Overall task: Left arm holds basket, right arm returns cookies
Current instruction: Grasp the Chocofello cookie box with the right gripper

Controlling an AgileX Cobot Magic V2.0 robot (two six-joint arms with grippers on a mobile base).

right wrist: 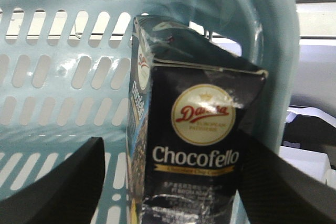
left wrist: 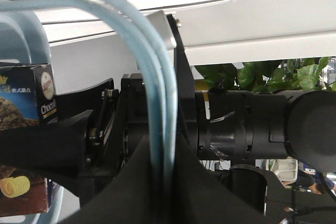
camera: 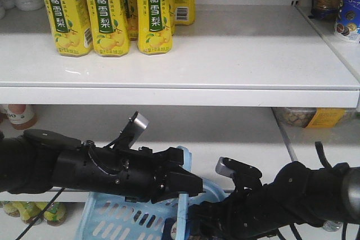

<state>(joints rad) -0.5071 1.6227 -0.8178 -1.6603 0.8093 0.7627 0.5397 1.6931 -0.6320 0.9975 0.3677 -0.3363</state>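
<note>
Leftmost, the left arm (camera: 84, 167) reaches in level, and its claw (camera: 183, 186) is clamped on the thin handle (left wrist: 157, 103) of the basket (camera: 112, 217), which hangs below the white tabletop (camera: 253, 54) that carries the yellow bottles (camera: 104, 12). In the left wrist view the handle runs straight through the closed jaws, so the hold looks sound. Its job now is simply to keep the basket from swinging.

Further right, the cookies (right wrist: 194, 145) stand upright inside the basket, close to the slotted wall. The right arm (camera: 292, 195) dips in from the right, and its claw (right wrist: 174, 145) straddles the box with the jaws apart. The finger on the left of the wrist view (right wrist: 68, 187) shows a gap to the box, with basket slots visible between. The other finger (right wrist: 283, 182) sits just beside the box's edge, and I cannot tell whether it touches.

The step in hand looks like the grasp. It would go best with the claw centred so both pads meet the box together, closing gently since the carton's top corner already looks dented. The lift should then be straight up, clear of the rim and the handle.
</note>
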